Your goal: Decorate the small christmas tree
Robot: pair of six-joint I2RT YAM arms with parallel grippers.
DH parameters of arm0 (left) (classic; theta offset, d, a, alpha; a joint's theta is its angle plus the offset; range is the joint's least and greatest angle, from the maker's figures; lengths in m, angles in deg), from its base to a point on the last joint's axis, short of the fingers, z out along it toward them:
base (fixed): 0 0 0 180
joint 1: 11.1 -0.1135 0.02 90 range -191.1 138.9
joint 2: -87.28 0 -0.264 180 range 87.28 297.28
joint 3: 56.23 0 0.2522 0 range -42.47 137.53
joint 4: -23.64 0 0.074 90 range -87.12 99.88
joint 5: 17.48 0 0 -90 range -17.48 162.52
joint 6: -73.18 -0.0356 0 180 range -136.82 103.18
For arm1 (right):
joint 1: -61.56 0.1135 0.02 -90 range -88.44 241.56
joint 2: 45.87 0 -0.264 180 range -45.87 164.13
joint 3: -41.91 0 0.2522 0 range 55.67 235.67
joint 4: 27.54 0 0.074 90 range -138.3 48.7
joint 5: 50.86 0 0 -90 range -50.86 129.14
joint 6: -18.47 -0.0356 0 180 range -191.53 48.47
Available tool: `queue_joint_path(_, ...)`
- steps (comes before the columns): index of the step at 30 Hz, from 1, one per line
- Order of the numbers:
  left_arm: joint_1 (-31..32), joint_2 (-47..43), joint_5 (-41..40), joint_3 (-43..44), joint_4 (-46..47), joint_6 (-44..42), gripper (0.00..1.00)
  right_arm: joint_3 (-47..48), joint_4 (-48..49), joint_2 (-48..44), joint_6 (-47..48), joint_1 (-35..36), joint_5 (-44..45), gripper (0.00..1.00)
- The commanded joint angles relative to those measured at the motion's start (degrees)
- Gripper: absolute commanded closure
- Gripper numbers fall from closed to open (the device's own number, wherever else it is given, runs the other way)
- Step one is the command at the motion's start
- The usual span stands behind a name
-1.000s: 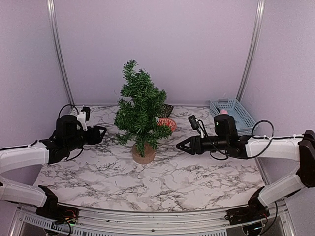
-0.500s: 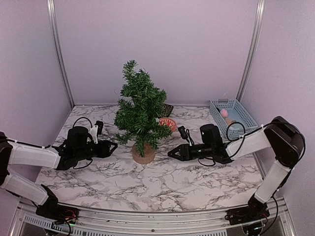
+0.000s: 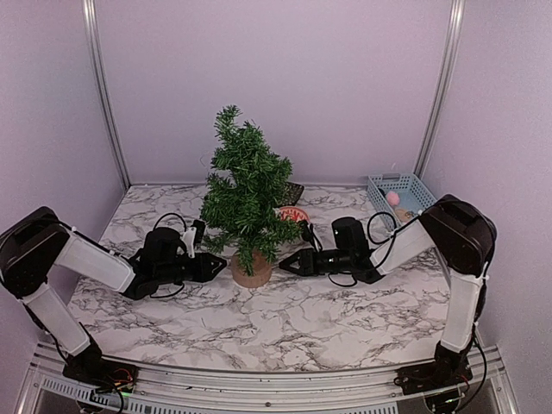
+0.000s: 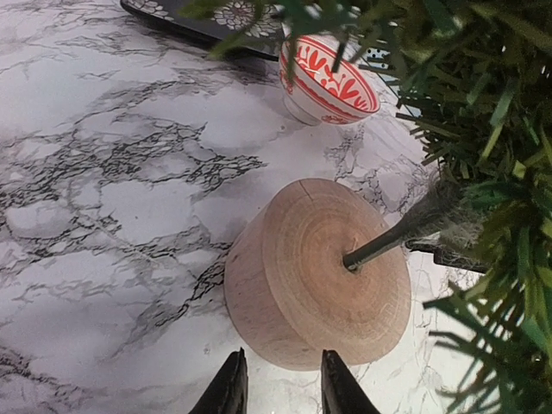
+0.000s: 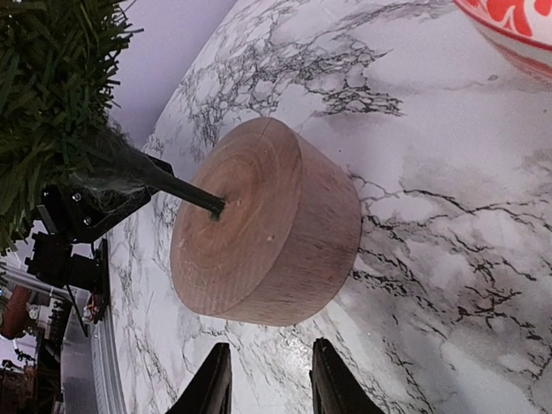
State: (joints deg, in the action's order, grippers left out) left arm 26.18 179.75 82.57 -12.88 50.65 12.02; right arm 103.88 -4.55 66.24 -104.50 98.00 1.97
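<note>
The small christmas tree stands upright at the middle of the marble table, dark green and bristly, on a round tan wooden base. My left gripper lies low on the table just left of that base. My right gripper lies low just right of it. In the left wrist view the base fills the middle, and the left gripper is partly open just short of it, holding nothing. In the right wrist view the base sits a little beyond the right gripper, which is also partly open and holds nothing.
A red-and-white patterned bowl sits behind the tree to the right, and shows too as the bowl in the left wrist view. A dark patterned flat object lies behind it. A blue basket holding small items stands at the back right.
Both arms have swung inward and down toward the tree's base from either side. The jaws of both grippers have narrowed. The tree has not moved.
</note>
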Motion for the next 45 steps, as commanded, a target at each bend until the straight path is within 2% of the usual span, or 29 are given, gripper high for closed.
queue_joint_path(1, 0.8, 4.0, 1.5, 2.3, 6.4, 1.8, 0.72, 3.8, 3.1, 2.6, -1.0, 1.1, -0.9, 0.69)
queue_joint_path(14, 2.1, 11.7, 2.1, 6.5, 11.1, 3.5, 0.82, 8.9, 3.4, 8.4, -1.8, 0.9, -0.5, 0.79)
queue_joint_path(21, 2.1, 12.7, 1.7, 7.9, 11.3, 3.5, 0.83, 10.2, 2.6, 8.1, -1.2, -2.2, -0.2, 0.8)
queue_joint_path(23, 2.0, 12.0, 0.7, 7.7, 11.3, 3.3, 0.77, 10.3, 1.2, 6.7, -0.1, -3.0, -0.1, 0.79)
queue_joint_path(27, 0.4, 8.8, -0.7, 6.0, 11.2, 3.7, 0.58, 9.9, -6.6, 0.1, 5.5, -4.5, 2.6, 0.75)
queue_joint_path(34, -2.5, 3.1, -1.6, 3.8, 7.2, 2.4, 0.39, 9.1, -22.2, -13.6, 14.3, -13.1, 5.0, 0.67)
queue_joint_path(40, -6.3, -1.3, -4.1, 4.0, -1.6, 0.4, 0.31, 13.2, -34.3, -20.3, 20.5, -28.1, 8.3, 0.65)
queue_joint_path(45, -10.0, -8.4, -8.4, 1.8, -4.9, -2.5, 0.27, 21.3, -45.2, -15.2, 28.6, -37.8, 20.8, 0.65)
